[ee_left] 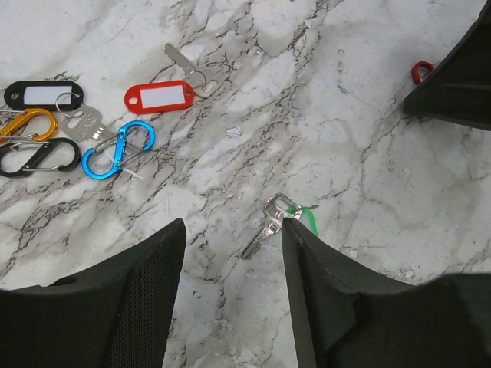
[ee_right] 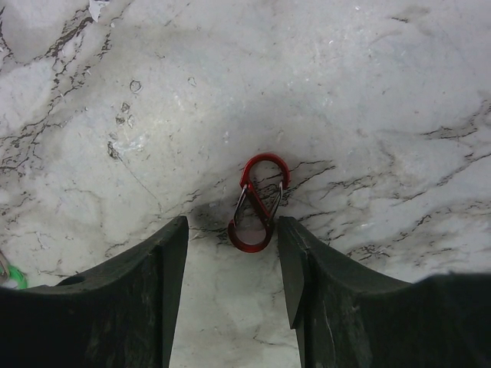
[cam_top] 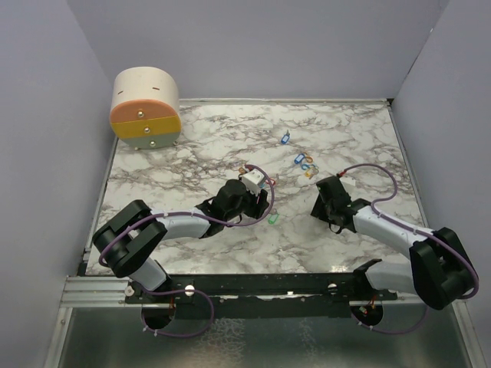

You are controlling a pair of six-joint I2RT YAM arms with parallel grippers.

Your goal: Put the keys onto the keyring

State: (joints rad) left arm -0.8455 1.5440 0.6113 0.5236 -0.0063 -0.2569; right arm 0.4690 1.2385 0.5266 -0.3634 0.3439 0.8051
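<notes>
Right gripper (ee_right: pixel 232 224) spread, a red clip (ee_right: pixel 258 203) between its fingertips; left gripper (ee_left: pixel 234 224) spread too, a green-tagged key (ee_left: pixel 261 234) by one finger

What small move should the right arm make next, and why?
Probably close the right gripper on the red S-shaped metal carabiner clip. The clip lies flat on the marble table with its lower loop between the open jaws. Gaps appear to show on both sides, so it does not look gripped yet.

Gloss marble-look tbl (ee_left: pixel 368 153), smooth plastic tag (ee_left: pixel 159 97)
</notes>
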